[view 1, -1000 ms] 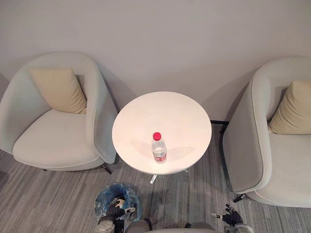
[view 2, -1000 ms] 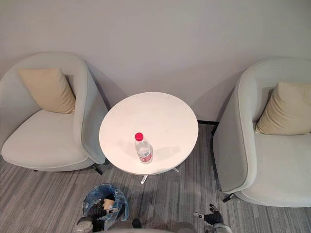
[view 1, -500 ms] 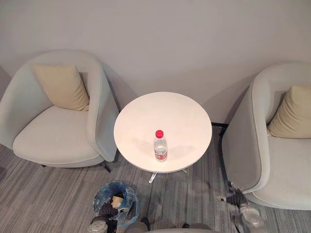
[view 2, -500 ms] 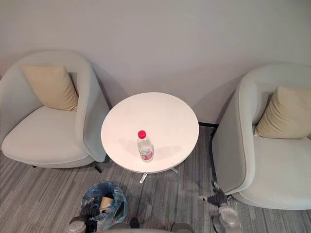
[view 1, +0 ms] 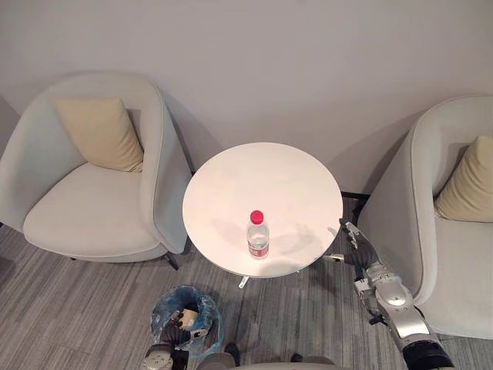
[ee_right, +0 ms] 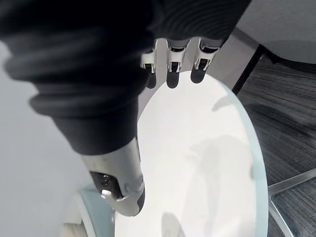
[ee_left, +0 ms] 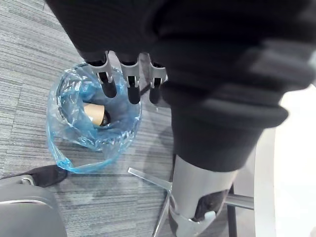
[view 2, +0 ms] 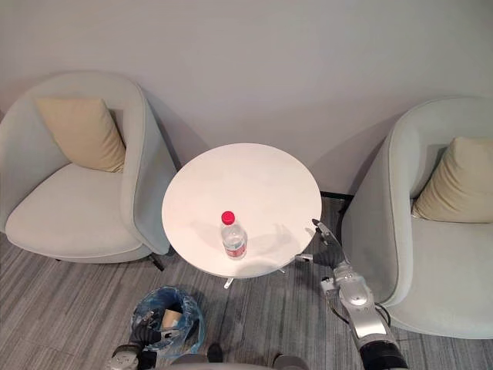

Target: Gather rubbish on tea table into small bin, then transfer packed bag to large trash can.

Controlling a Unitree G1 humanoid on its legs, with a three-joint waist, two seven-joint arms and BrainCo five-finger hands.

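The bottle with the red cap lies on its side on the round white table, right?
No. The bottle stands upright on the round white table, not on its side; the left eye view shows it.

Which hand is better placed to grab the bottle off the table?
Probably the right. The right hand is open beside the table's right edge, roughly level with the bottle, with bare tabletop between them. The left hand hangs low over the bin on the floor.
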